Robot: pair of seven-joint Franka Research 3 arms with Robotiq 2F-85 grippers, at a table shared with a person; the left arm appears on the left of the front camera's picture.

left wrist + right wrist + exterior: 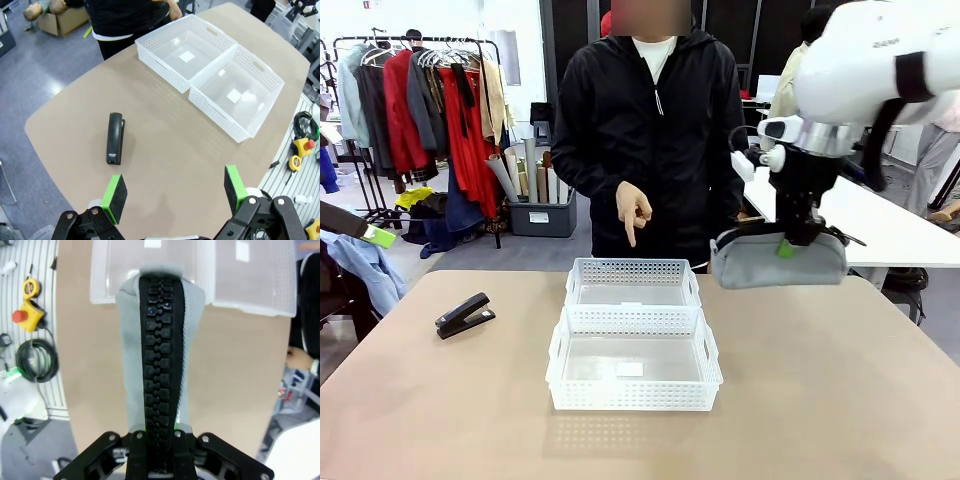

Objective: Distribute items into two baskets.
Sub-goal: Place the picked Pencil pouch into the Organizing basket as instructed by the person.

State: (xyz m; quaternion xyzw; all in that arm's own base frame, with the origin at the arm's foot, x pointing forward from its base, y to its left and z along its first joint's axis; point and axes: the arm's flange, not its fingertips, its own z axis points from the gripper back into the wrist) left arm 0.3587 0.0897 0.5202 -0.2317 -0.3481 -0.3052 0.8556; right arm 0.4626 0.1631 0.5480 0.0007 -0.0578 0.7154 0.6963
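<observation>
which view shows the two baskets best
Left wrist view: both baskets show whole from above. The front view has them low-angled, the near one covering part of the far one. In the right wrist view the pouch blocks their middle.

Soft matt grey cloth pouch (778, 262) with a chunky black plastic zipper (161, 365), two white perforated plastic baskets (632, 264) (632, 396) with a slight sheen, smooth black stapler (464, 315), smooth matt tan tabletop (820, 380)

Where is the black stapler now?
The stapler lies on the table's left side in the front view, apart from the nearer basket; in the left wrist view it lies ahead of the left gripper.
</observation>
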